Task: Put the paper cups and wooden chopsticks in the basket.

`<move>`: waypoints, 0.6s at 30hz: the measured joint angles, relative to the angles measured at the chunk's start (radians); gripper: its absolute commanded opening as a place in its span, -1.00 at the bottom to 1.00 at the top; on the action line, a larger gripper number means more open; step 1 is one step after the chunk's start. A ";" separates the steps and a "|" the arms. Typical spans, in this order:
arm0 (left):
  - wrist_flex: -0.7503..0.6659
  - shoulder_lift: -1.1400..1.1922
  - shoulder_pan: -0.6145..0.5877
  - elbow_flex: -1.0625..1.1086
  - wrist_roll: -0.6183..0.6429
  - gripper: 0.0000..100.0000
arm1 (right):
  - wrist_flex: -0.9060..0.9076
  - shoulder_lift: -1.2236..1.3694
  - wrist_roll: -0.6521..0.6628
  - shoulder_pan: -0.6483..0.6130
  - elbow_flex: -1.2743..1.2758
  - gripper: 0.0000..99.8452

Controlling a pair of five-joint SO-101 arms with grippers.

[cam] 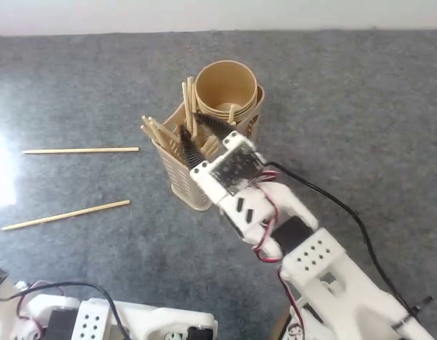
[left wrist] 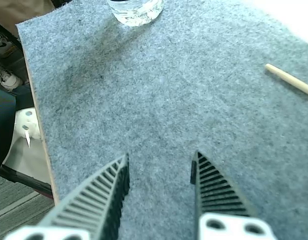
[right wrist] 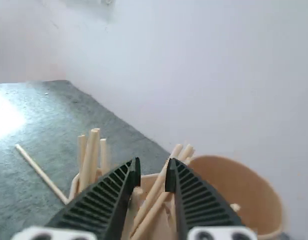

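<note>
The right gripper point(right wrist: 153, 172) is seen with its black ribbed jaws parted by only a narrow gap, and it is held just above the open top of the basket point(cam: 181, 183). Through that gap, two of the wooden chopsticks point(right wrist: 154, 197) standing in the basket are seen; whether either jaw touches them cannot be told. In the high view, the same gripper point(cam: 191, 126) is placed over the basket's chopstick side, with its white wrist and arm point(cam: 310, 255) running back toward the near right corner. The basket, beige with slotted walls, is set upright near the middle of the grey felt mat point(cam: 360, 106). A bundle of chopsticks point(cam: 161, 134) is leaned in one half of it, their tips fanned out above the rim, and the stacked paper cups point(cam: 225, 81) are seated in the other half, mouths up. Two more chopsticks are left lying flat on the mat, well apart from the basket: one point(cam: 80, 150) farther back, the other point(cam: 66, 214) nearer and angled. The left gripper point(left wrist: 161, 170) is held with its jaws about half open and nothing between them, low over bare felt. The end of one loose chopstick point(left wrist: 291, 81) is caught beyond it, and a clear container point(left wrist: 136, 10) is stood at the mat's far edge.
</note>
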 measured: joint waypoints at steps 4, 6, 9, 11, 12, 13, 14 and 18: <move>0.000 0.000 0.060 0.000 0.000 -0.61 | 0.069 -0.132 0.052 0.041 0.000 -0.82; 0.000 0.000 0.104 0.000 0.000 -0.61 | 0.149 -0.190 0.098 0.032 -0.002 -0.82; 0.000 0.000 0.164 0.000 0.000 -0.60 | 0.267 -0.265 0.181 0.031 -0.002 -0.82; 0.000 0.000 0.181 -0.014 0.000 -0.60 | 0.325 -0.319 0.229 0.031 -0.002 -0.82; 0.000 0.000 0.189 -0.034 0.000 -0.60 | 0.353 -0.350 0.245 0.035 -0.002 -0.82; 0.000 0.000 0.196 -0.060 0.000 -0.59 | 0.377 -0.385 0.256 0.041 -0.002 -0.82; 0.003 0.000 0.206 -0.091 0.000 -0.57 | 0.402 -0.419 0.264 0.051 -0.002 -0.82; 0.055 0.000 0.321 -0.245 0.000 -0.52 | 0.512 -0.577 0.285 0.098 -0.002 -0.82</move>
